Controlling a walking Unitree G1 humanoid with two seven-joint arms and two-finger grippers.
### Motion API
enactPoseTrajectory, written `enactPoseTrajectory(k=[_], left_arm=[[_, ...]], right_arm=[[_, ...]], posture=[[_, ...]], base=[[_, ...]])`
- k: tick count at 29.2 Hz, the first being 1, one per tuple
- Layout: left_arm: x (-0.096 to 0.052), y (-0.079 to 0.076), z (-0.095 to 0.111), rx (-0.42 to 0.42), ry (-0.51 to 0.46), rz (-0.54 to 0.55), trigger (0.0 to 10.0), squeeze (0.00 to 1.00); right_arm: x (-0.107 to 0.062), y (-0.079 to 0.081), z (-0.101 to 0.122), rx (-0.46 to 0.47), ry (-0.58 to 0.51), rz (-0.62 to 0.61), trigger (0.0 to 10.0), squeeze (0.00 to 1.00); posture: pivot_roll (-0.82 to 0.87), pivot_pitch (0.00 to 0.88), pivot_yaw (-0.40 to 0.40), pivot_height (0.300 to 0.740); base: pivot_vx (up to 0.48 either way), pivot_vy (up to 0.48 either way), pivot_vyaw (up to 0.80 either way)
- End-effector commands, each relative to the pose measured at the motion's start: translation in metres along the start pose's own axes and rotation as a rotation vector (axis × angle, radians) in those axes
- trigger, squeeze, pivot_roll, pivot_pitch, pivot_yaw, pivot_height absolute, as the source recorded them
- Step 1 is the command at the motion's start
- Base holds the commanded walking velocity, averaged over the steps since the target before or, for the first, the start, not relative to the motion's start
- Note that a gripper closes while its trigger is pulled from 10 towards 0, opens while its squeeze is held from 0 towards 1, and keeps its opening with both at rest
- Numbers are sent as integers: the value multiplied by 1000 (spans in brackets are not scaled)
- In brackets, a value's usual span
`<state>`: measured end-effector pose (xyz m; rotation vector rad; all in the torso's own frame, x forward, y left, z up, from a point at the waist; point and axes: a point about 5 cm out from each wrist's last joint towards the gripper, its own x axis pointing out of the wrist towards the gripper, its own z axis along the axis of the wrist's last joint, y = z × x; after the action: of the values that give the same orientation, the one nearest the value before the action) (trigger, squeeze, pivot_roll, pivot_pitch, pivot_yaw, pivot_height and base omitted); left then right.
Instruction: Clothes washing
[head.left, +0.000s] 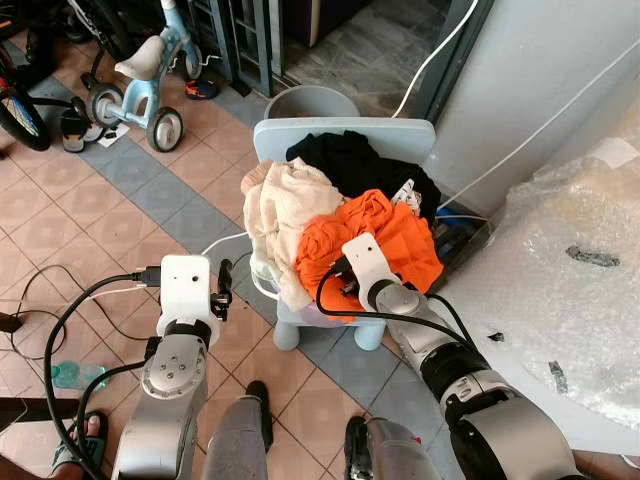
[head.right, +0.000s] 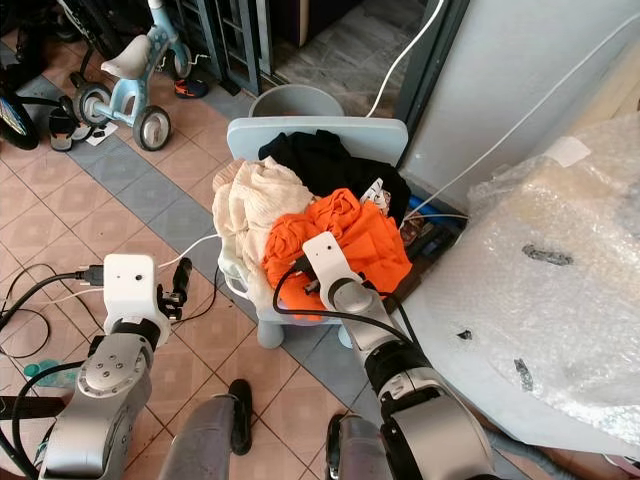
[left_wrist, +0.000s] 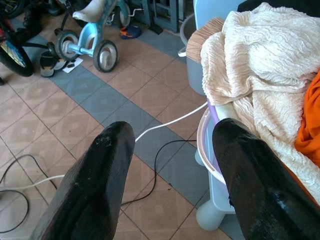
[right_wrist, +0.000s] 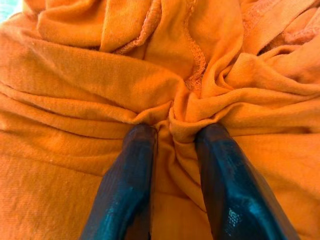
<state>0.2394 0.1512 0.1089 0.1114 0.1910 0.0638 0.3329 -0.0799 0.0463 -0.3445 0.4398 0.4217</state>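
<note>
Clothes pile sits heaped on small pale-blue chair, w/ a white-pink basin under it. Orange garment on front-right of pile; cream knit garment drapes over the chair's left side; black garment at back against the backrest. Right gripper is pushed into the orange garment, jaws clenched on a fold of the fabric, cloth bunched between the two black fingers. Left gripper hangs over the tiled floor just left of the chair, jaws released, wide apart, nothing between; cream garment and basin rim are beside its right finger. White cable and black cable run on floor past the left jaws. Grey bucket behind chair. Kid's tricycle well off to far left. Bubble-wrapped bulk to right of the right arm.
</note>
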Motion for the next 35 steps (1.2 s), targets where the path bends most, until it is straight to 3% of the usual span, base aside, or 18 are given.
enactPoseTrajectory(k=[1,11,12,17,19,20,28,30,31,35], left_arm=[[0,2,-5,13,18,17,10000,0],[3,1,-5,15,12,22,10000,0],[4,0,-6,14,12,20,10000,0],[6,-2,-7,13,12,9,10000,0],[11,-5,-7,13,9,-9,10000,0],[15,-11,-10,8,10,-31,10000,0],[21,-19,-9,-6,-3,-42,10000,0],[24,-20,-7,-15,-17,-31,10000,0],[28,-20,-6,-16,-25,-19,10000,0],[31,-23,-3,-34,-40,-37,10000,0]], right_arm=[[0,8,-11,8,45,22,0,0],[0,2,-9,42,21,9,0,0],[0,-2,-6,82,-3,5,0,0],[-2,-11,5,112,-92,2,0,0],[-8,-21,15,137,-200,-1,0,0],[-20,-34,23,170,-304,-29,0,0],[-46,-51,28,220,-442,-129,0,0],[-64,-61,34,238,-525,-219,0,0],[-83,-73,42,248,-610,-321,0,0],[-98,-81,53,230,-673,-384,0,0]], posture=[[173,260,-33,740],[159,244,-31,740],[151,235,-28,740],[121,202,-14,740],[105,188,-10,740],[64,149,-10,740],[24,120,5,740],[3,112,17,740],[-8,110,23,740],[-18,123,29,740]], base=[[0,0,0],[0,0,0],[0,0,0],[0,0,0],[0,0,0],[0,0,0],[0,0,0],[0,0,0],[0,0,0],[0,0,0]])
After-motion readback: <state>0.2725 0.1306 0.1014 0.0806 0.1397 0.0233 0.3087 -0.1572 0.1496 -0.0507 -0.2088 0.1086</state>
